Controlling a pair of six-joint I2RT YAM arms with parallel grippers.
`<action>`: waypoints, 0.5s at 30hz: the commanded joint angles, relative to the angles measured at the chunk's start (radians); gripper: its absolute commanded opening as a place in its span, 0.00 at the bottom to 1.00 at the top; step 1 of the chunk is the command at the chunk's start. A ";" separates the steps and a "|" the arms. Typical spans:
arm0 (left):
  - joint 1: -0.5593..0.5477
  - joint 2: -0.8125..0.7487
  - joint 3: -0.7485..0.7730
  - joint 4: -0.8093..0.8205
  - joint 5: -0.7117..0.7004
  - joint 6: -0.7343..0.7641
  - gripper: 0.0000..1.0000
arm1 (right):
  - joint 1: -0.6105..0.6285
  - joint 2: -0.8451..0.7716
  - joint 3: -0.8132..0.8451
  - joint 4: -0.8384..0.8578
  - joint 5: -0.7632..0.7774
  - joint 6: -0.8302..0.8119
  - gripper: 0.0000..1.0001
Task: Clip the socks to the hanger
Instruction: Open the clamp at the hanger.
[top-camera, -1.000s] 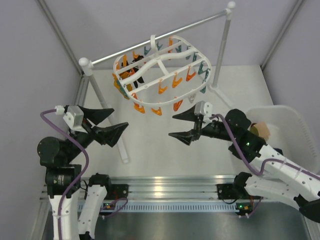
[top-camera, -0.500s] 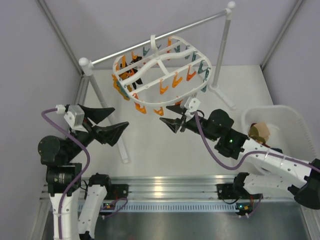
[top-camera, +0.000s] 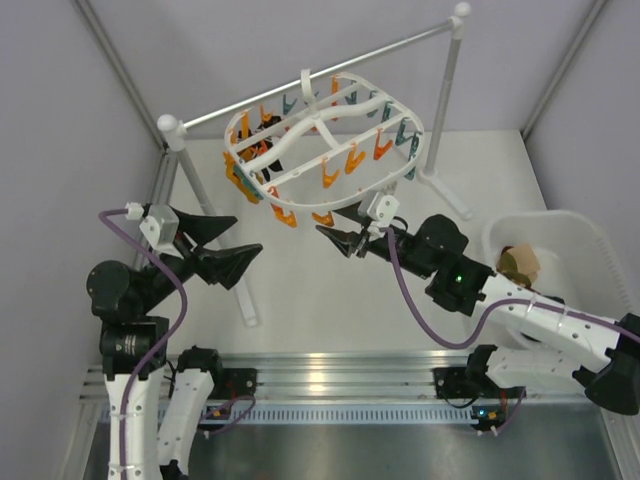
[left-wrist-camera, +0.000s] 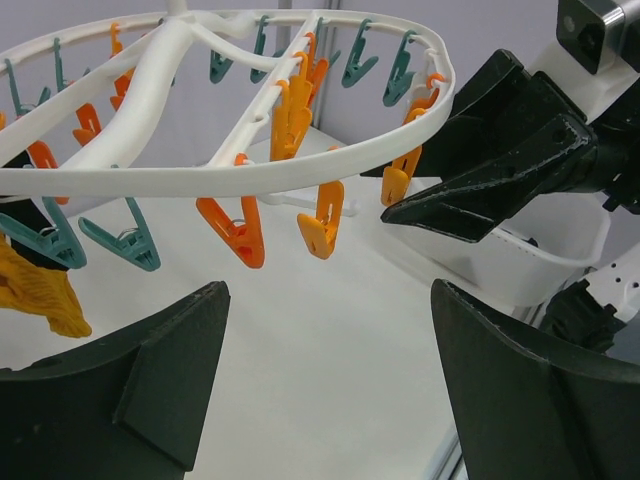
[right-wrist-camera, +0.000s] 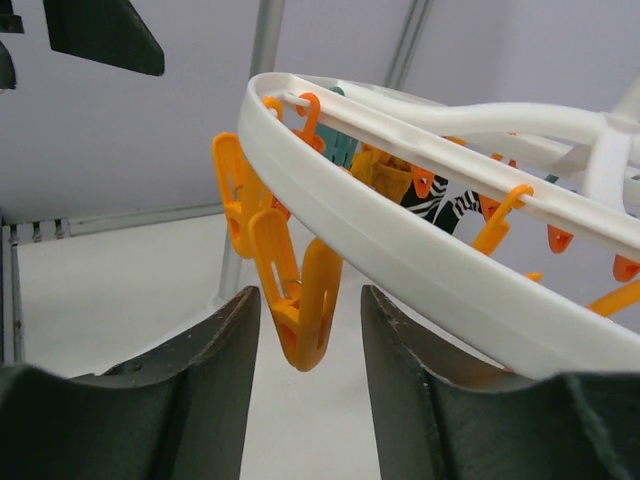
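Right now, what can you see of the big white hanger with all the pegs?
The hanger is a white plastic oval frame with cross bars. It is tilted and hangs by its hook from the grey rail. Orange pegs and teal pegs dangle all round it. A few grip fabric, including one mustard piece. One orange peg on the near rim hangs between the open fingers of the right gripper, and no contact shows.

The hanger (left-wrist-camera: 200, 180) hangs from the rail (top-camera: 330, 64), above the right end effector (top-camera: 335, 225).
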 joint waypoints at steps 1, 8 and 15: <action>0.004 0.020 -0.001 0.089 0.035 -0.024 0.86 | 0.028 0.007 0.066 0.046 -0.062 -0.035 0.43; 0.006 0.043 -0.028 0.242 0.168 -0.073 0.87 | 0.025 0.010 0.106 -0.034 -0.208 0.036 0.15; -0.001 0.126 -0.039 0.493 0.152 -0.245 0.78 | 0.026 0.038 0.149 -0.068 -0.222 0.108 0.01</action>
